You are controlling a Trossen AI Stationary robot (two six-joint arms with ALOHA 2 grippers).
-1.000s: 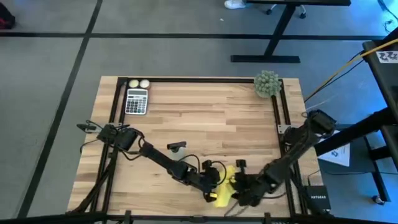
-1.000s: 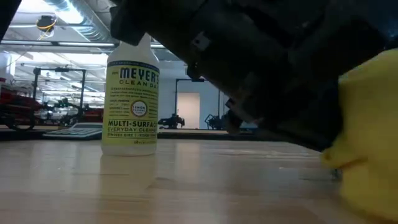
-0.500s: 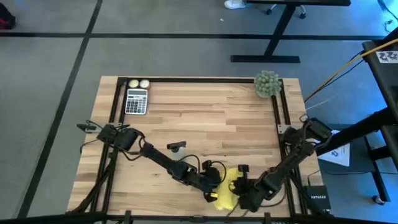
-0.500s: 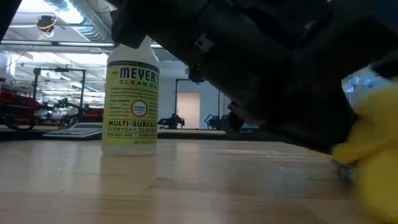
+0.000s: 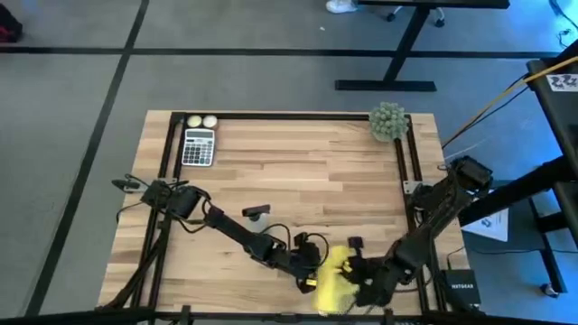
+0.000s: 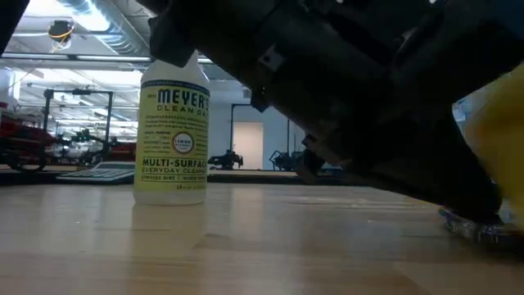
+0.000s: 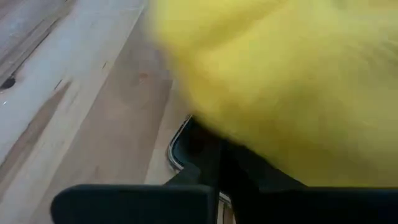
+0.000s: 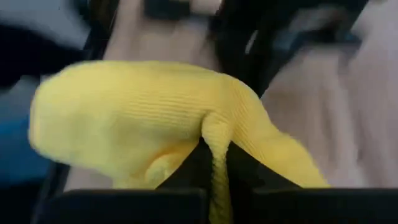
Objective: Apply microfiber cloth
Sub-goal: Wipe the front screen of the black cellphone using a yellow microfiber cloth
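Note:
The bright yellow microfiber cloth (image 5: 332, 278) is bunched up near the table's near edge, between my two grippers. My right gripper (image 5: 358, 287) is shut on it and reaches in from the right. The cloth (image 7: 280, 81) lies over a black phone (image 7: 185, 148) with a silver rim, hiding most of it. My left gripper (image 5: 312, 275) comes in from the left and is shut on the phone. In the low view the phone's edge (image 6: 479, 231) sits just above the tabletop. My left gripper has the phone's near end (image 7: 198, 163) between its fingers, coming slanted down from the table's left. The cloth covers the rest of the phone, so the exact hold is hidden. My right gripper pinches a gathered fold of the cloth (image 8: 214, 146) between its two fingers. The rest of the cloth (image 8: 137, 115) bulges out ahead of the fingers in a soft lump and rests on the phone.
A yellow cleaner bottle (image 6: 172, 123) stands mid-table, left of the grippers (image 5: 256, 213). At the far left corner are a calculator (image 5: 199, 146) and two small balls (image 5: 200, 121). A green succulent plant sits at the far right corner. Black rails (image 5: 402, 181) frame the table.
My right gripper has moved the bunched cloth over the phone, first shifting a little right, then toward the table's near edge, with its arm swinging in and back out. In the low view the cloth dipped, then rose. My left gripper has kept still.

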